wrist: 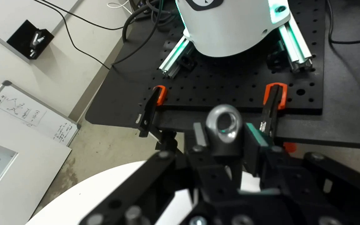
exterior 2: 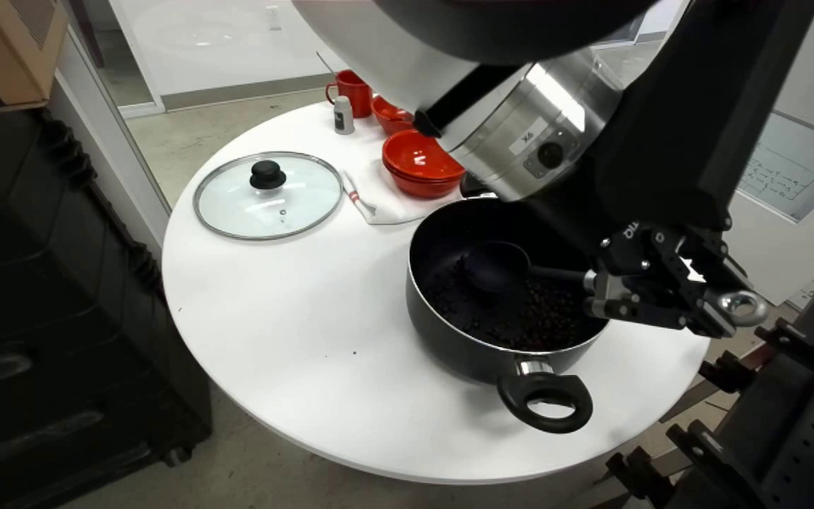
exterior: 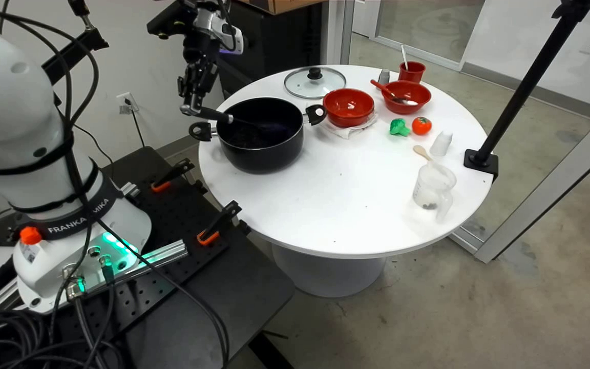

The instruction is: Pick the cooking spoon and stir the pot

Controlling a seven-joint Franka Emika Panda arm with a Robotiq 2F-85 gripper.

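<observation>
The black pot [exterior: 267, 156] [exterior 2: 449, 343] stands on the white round table, with dark bean-like pieces [exterior 2: 548, 314] inside. The black cooking spoon [exterior: 216, 116] lies across the pot's rim area, its oval head [exterior 2: 496, 267] inside the pot over the pieces. My gripper [exterior: 192, 97] [exterior 2: 704, 305] is beside the pot at its robot-side rim, shut around the spoon's handle end. In the wrist view the gripper [wrist: 225, 134] has the handle, with its silver ring end [wrist: 226, 149], between both fingers. The pot is out of the wrist view.
Stacked red bowls [exterior: 349, 110] on a cloth stand beside the pot's far handle. A glass lid [exterior 2: 234, 194] lies nearby. Another red bowl [exterior: 418, 95], a toy tomato [exterior: 421, 126], a toy broccoli [exterior: 399, 127] and a clear measuring cup [exterior: 433, 187] are farther off. A black post [exterior: 525, 77] rises at the edge.
</observation>
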